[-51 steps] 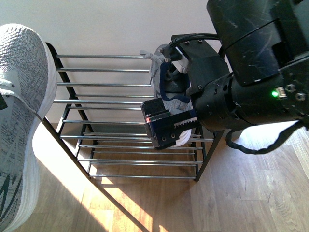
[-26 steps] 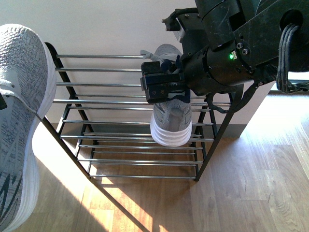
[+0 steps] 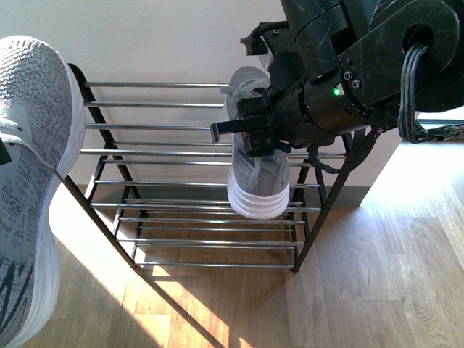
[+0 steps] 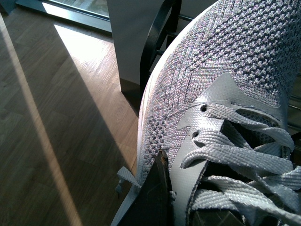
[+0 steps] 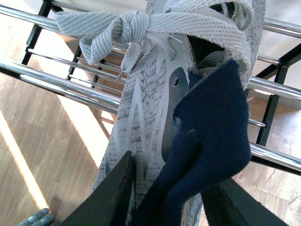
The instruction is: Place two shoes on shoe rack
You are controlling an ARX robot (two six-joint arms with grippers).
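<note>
**One sneaker set down on the shoe rack, the other held aloft**

A sunlit wooden floor (image 3: pixel 377 290) and a pale wall (image 3: pixel 159 36) are shown, with the shoe rack (image 3: pixel 159 105) standing against the wall.

Over the last second the right arm has moved a short way, staying level. The first shoe (image 3: pixel 257 181) is laid across the top rods near the rack's right end, and its toe appears to pass the front rod. It has not shifted in the last half second, but this placement is not yet finished.

The right gripper (image 3: pixel 250 134) is still closing on that shoe. One of its fingers (image 5: pixel 115 193) is pressed to the outer side, with the navy collar (image 5: pixel 211 132) folded between the two.

The second shoe (image 3: pixel 29 181) is held off the rack's left end, clamped by the left gripper (image 4: pixel 183 212) beside the laces.
</note>
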